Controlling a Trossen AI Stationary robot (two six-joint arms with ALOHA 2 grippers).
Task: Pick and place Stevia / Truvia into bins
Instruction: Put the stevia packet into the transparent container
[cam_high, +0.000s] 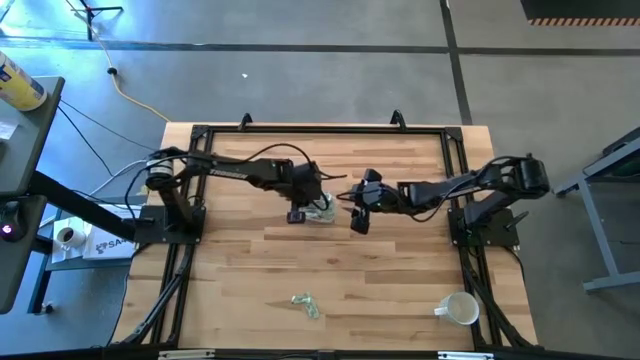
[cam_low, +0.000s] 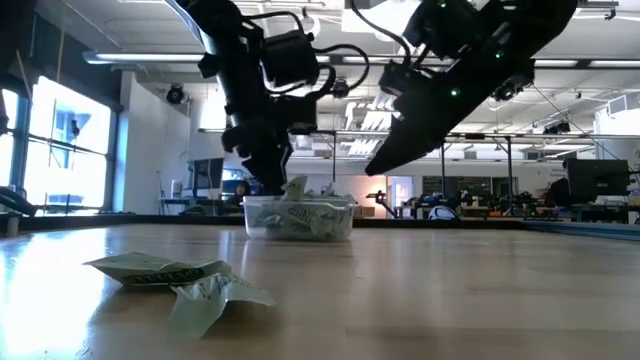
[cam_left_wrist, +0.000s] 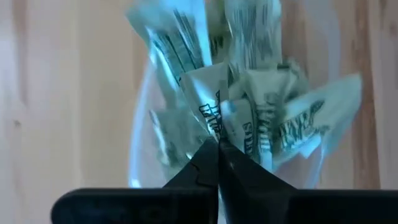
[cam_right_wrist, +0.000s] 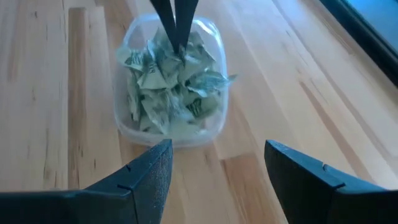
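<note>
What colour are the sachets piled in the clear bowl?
Pale green and white with dark print, the sachets show best in the left wrist view.

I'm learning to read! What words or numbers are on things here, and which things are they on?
"SA": only these letters show, on the white box beside the table's left edge.
Pale green and white paper sachets in the clear plastic bowl: dark print, too blurred to read.
White mug: no text visible.

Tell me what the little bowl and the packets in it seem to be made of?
The bowl looks like clear, glossy plastic: the wood shows through its wall. The packets look like thin matte paper, pale green with dark print, creased and folded. The tabletop looks like light wood planks.
</note>
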